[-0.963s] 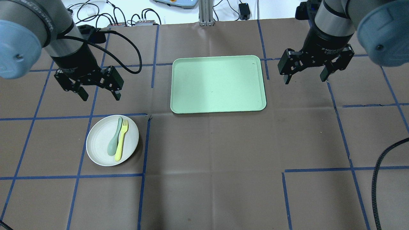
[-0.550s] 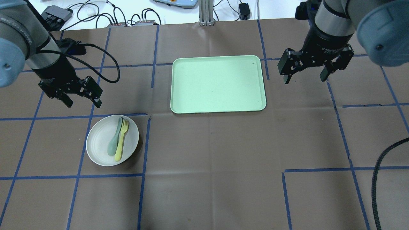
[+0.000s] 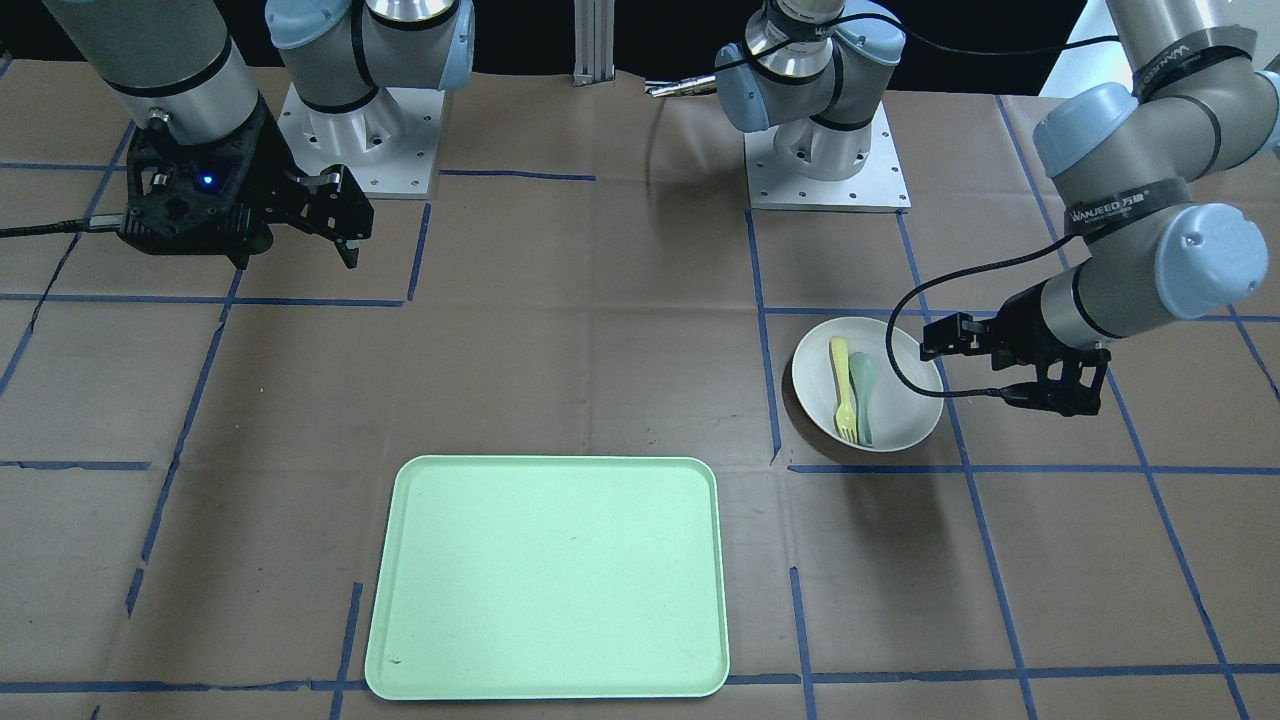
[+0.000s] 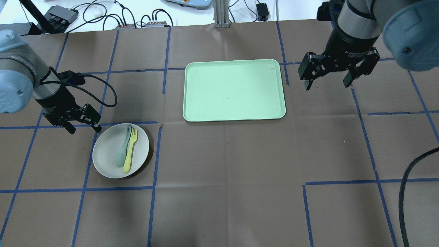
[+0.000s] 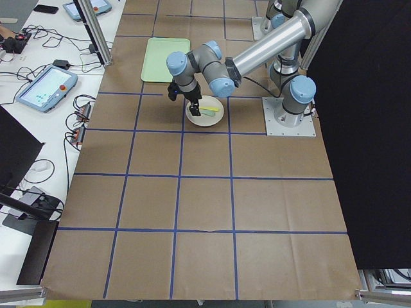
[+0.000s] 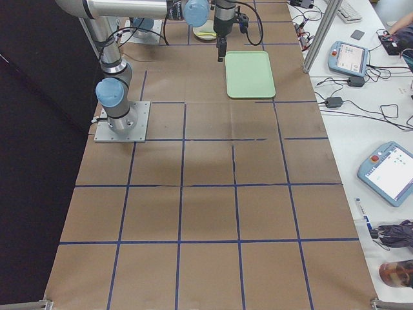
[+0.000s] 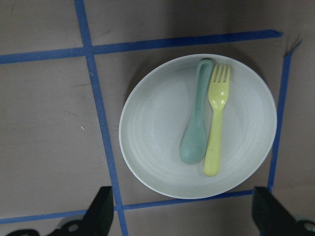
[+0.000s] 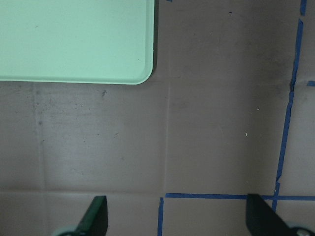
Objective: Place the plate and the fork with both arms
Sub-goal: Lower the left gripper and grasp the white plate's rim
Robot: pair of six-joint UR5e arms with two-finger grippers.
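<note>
Jaws spread, both empty: left gripper [image 4: 85, 130] at plate [image 4: 104, 161] rim, right gripper [image 4: 326, 85] by tray [image 4: 236, 103]. Risk: careless rim pinch tips plate, fork [image 4: 130, 151] and spoon [image 4: 122, 153] slide off.

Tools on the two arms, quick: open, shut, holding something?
Left tool: open, holding nothing, near the plate.
Right tool: open, holding nothing.
</note>
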